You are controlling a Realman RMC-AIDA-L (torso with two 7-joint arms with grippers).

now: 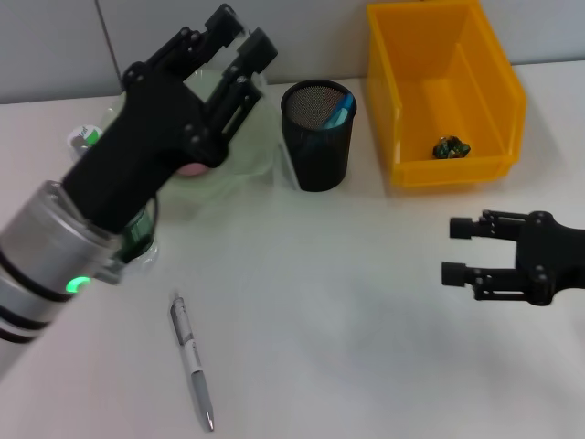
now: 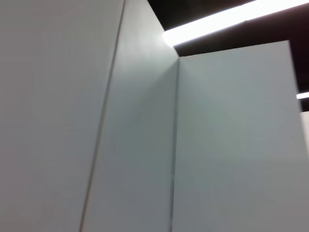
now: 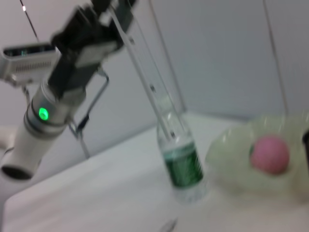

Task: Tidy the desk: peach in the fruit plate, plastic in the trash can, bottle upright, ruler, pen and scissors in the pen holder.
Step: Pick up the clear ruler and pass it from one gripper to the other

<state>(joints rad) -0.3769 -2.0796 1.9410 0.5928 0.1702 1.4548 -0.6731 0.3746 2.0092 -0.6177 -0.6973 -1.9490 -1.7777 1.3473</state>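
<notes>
Left tool (image 1: 239, 38): we see it raised above the counter (image 1: 366, 302), fingers partly closed, gripping something.
Right tool (image 1: 462, 251): we find it low over the counter's right side, fingers spread, empty.
Peach (image 3: 270, 153): in the pale green fruit plate (image 3: 231, 150), below the left tool.
Bottle (image 3: 182, 159): upright, beside the plate, under the left arm.
Pen (image 1: 192, 362): flat on the counter, well left of the right tool.
Pen holder (image 1: 317, 135): black mesh, just right of the left tool, something blue inside.
Yellow bin (image 1: 443, 91): beyond the right tool; a small dark crumpled scrap (image 1: 452, 146) lies within.
</notes>
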